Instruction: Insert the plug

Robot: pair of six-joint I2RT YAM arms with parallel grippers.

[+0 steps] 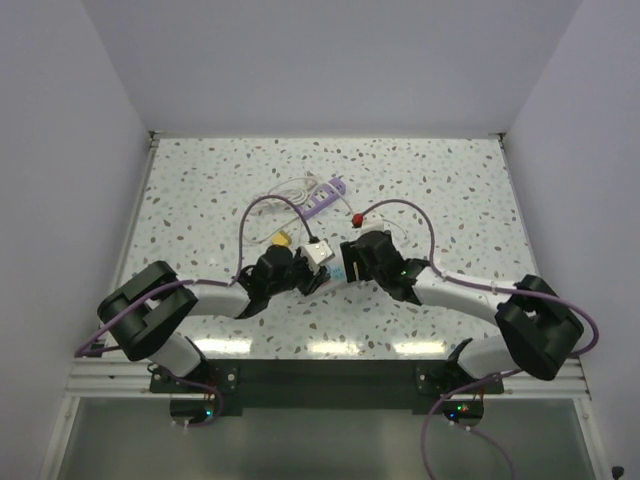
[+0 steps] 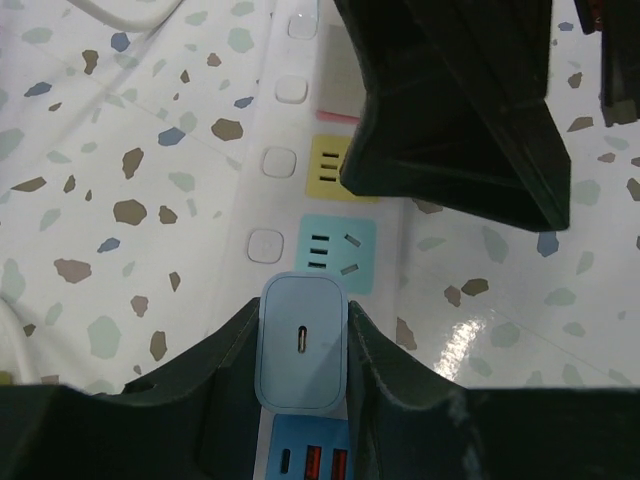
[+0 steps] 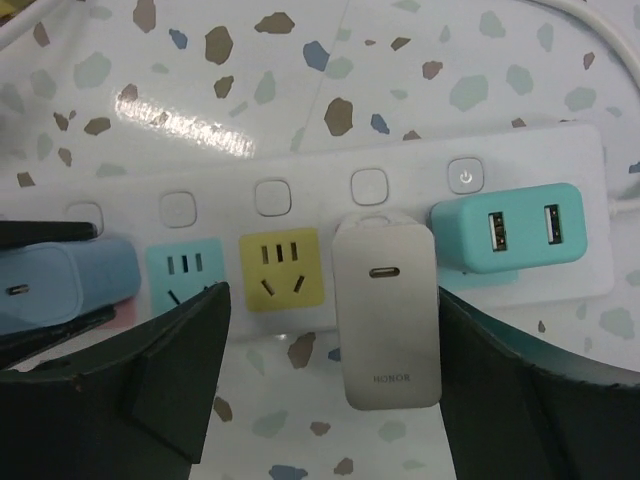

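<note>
A white power strip lies on the speckled table, also seen in the top view. My left gripper is shut on a light blue charger, holding it over the strip just beyond the cyan socket; I cannot tell whether it is seated. The blue charger also shows at the left of the right wrist view. My right gripper is open, its fingers either side of a silver HONOR charger that stands in the strip beside the yellow socket.
A teal USB adapter is plugged in at the strip's end. The strip's white cable curls at the back. A small red piece is on the right arm's purple cable, and a yellow piece lies near the purple arm cables. Both grippers nearly meet.
</note>
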